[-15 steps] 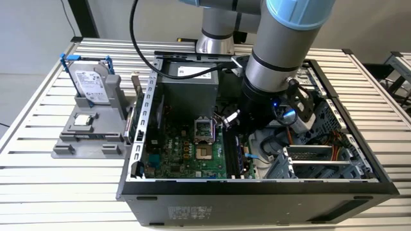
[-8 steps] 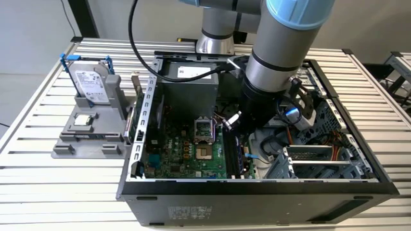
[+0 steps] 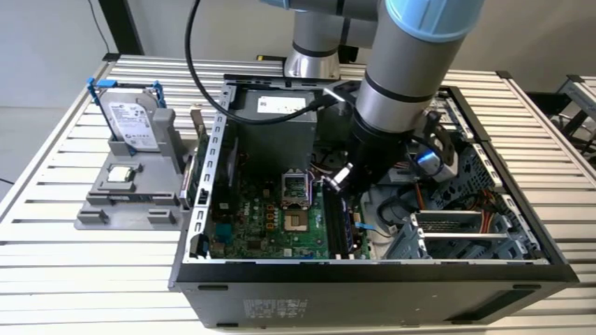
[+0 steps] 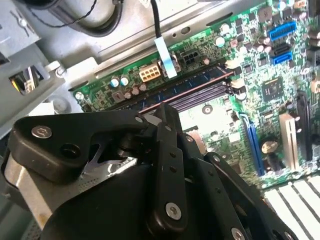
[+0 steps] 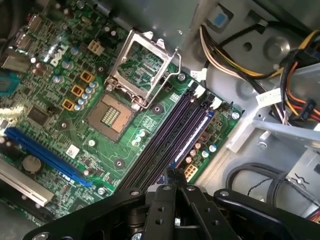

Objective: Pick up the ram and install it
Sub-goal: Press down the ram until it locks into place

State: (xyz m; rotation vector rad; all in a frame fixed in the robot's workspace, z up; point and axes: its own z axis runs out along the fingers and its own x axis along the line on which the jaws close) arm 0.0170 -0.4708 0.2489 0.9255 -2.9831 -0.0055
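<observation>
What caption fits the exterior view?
Robot arm reaching into an open computer case, over the motherboard's memory slots.

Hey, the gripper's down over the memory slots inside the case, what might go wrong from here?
The gripper hangs right above the memory slots; pressing off-line may strain the motherboard. The open processor socket lies beside them, its contacts exposed to a stray bump. Cables run close by the slots and might snag.
</observation>
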